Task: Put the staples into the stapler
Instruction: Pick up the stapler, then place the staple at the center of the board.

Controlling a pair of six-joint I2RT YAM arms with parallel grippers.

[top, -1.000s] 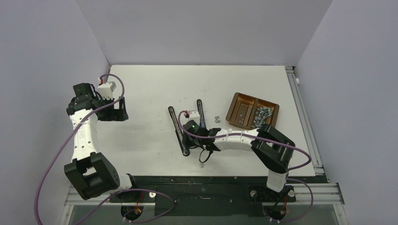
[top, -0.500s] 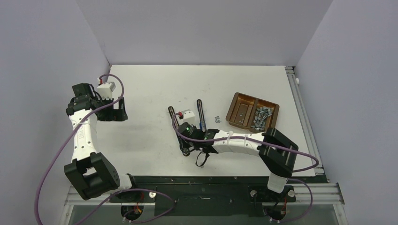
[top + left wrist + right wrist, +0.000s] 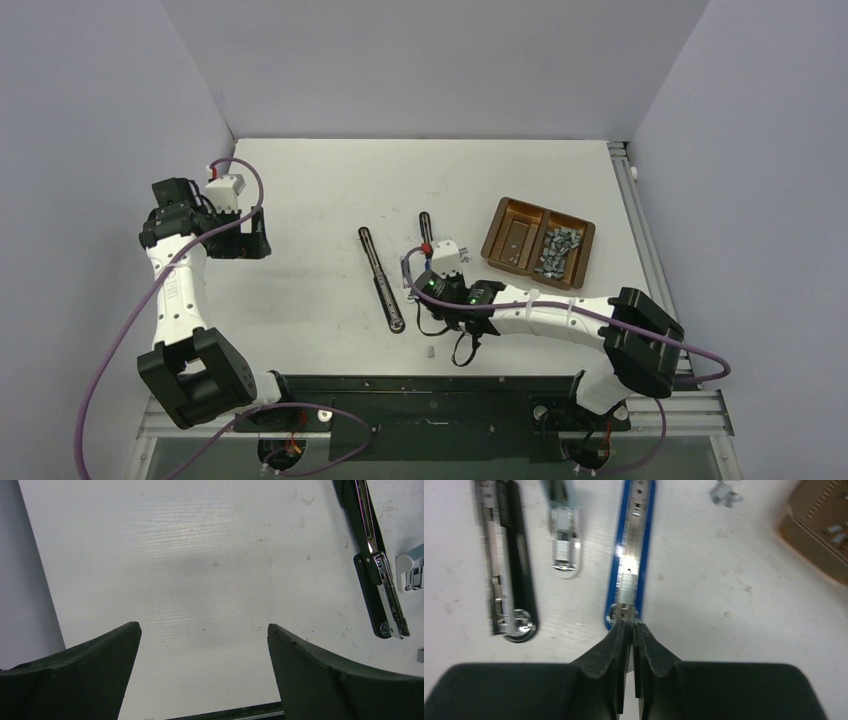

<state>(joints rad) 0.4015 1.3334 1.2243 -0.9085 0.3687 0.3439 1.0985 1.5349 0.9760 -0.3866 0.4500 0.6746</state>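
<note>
A black stapler (image 3: 382,283) (image 3: 506,562) lies opened on the table. Right of it lies a blue-edged stapler part (image 3: 631,540) (image 3: 425,232) with a bare metal rail. My right gripper (image 3: 632,625) (image 3: 428,272) is shut, its tips above the near end of that rail. I cannot tell whether anything thin sits between the pads. Staples (image 3: 555,250) fill the right compartment of the brown tray (image 3: 492,240). One small staple strip (image 3: 430,352) (image 3: 421,655) lies near the table's front edge. My left gripper (image 3: 203,626) (image 3: 258,233) hangs open and empty far left.
A small white and chrome piece (image 3: 564,547) (image 3: 412,572) lies between the black stapler (image 3: 375,555) and the blue part. A few loose staples (image 3: 724,492) sit on the table between the blue part and the tray corner (image 3: 819,530).
My right arm drew in and its gripper swung right, from beside the black stapler to the near end of the blue part. The left arm has not moved.
</note>
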